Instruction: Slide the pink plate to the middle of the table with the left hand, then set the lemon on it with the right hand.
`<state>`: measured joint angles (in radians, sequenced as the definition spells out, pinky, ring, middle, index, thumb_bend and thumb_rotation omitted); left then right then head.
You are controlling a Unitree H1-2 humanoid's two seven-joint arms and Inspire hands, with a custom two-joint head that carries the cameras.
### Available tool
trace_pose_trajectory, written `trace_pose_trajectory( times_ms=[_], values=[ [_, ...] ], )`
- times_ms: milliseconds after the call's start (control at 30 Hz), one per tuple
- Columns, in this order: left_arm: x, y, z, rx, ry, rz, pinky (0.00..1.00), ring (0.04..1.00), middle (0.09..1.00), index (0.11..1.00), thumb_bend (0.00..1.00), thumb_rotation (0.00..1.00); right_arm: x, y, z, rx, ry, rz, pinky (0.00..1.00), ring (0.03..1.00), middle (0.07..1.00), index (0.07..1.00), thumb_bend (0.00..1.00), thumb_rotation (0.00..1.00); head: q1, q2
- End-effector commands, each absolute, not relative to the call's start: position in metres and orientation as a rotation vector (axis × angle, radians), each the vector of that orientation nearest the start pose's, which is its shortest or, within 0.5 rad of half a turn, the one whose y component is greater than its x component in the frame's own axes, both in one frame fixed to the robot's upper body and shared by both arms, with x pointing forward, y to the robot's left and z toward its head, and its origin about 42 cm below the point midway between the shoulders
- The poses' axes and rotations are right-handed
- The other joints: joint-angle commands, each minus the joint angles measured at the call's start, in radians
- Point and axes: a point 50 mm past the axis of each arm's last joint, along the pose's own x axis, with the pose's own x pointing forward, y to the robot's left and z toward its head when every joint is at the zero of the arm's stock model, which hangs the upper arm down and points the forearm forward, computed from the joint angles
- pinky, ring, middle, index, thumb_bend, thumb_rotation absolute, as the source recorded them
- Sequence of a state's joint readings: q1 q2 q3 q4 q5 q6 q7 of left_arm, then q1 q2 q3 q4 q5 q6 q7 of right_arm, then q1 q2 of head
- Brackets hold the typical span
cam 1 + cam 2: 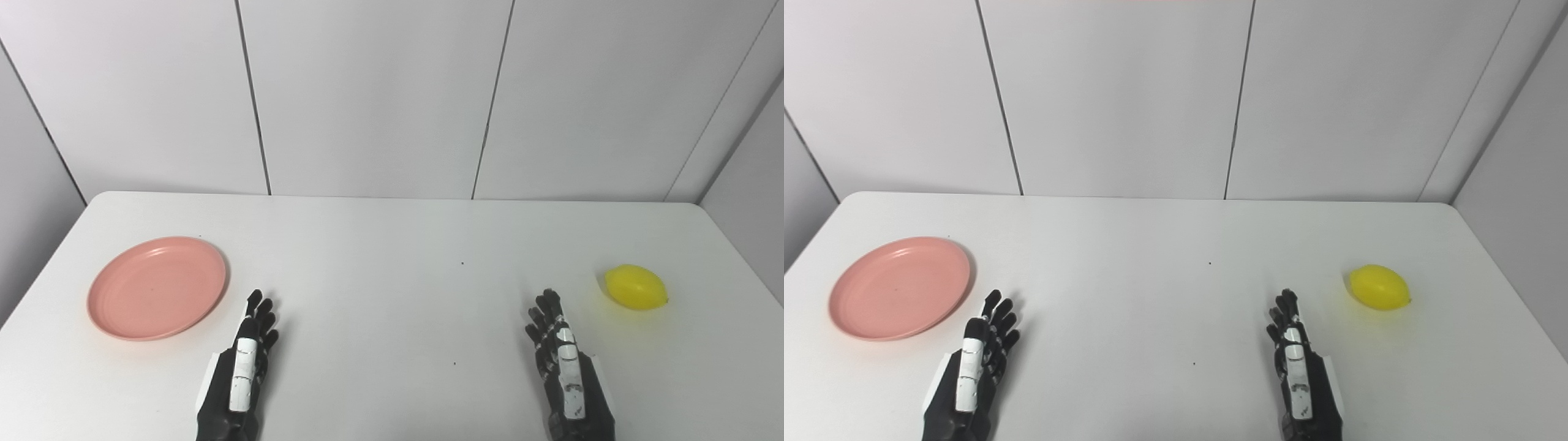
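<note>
A white table [392, 245] with rounded far corners fills the lower half of both views. Its top is matte and carries a few tiny dark specks near the middle. Directly behind the table stands a wall [367, 92] of pale grey panels, split by thin dark vertical seams. To the left and right of the table, further panels angle forward, closing it in on three sides. The light is soft and even, with only faint shadows on the table.

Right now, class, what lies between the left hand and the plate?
Nothing: in both eye views only a narrow strip of bare table separates the left hand from the plate.
</note>
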<state>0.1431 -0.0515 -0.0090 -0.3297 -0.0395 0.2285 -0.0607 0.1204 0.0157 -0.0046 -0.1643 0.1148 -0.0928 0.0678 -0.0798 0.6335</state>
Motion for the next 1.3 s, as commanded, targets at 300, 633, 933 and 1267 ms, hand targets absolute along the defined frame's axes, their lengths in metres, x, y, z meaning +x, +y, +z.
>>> trace_pose_trajectory(
  times_ms=[300, 633, 933, 1267],
  values=[
    [0.223, 0.205, 0.126, -0.079, 0.081, -0.041, 1.0, 1.0, 1.0, 1.0, 0.78, 1.0, 0.24, -0.217, 0.104, 0.135, -0.111, 0.027, 1.0, 0.996, 1.0, 0.991, 0.77, 1.0, 0.0, -0.002],
    [0.222, 0.204, 0.127, -0.079, 0.074, -0.043, 1.0, 1.0, 1.0, 1.0, 0.77, 1.0, 0.239, -0.217, 0.102, 0.134, -0.065, 0.02, 1.0, 0.998, 0.997, 0.986, 0.78, 1.0, 0.004, 0.0],
    [0.222, 0.204, 0.127, -0.081, 0.078, -0.043, 1.0, 1.0, 1.0, 1.0, 0.77, 1.0, 0.239, -0.216, 0.102, 0.139, -0.042, 0.019, 1.0, 1.0, 1.0, 0.998, 0.77, 1.0, 0.007, -0.002],
    [0.22, 0.192, 0.126, -0.076, 0.08, -0.039, 1.0, 1.0, 1.0, 1.0, 0.74, 1.0, 0.237, -0.228, 0.1, 0.143, -0.052, 0.024, 1.0, 1.0, 1.0, 1.0, 0.77, 1.0, 0.137, -0.023]
  ],
)
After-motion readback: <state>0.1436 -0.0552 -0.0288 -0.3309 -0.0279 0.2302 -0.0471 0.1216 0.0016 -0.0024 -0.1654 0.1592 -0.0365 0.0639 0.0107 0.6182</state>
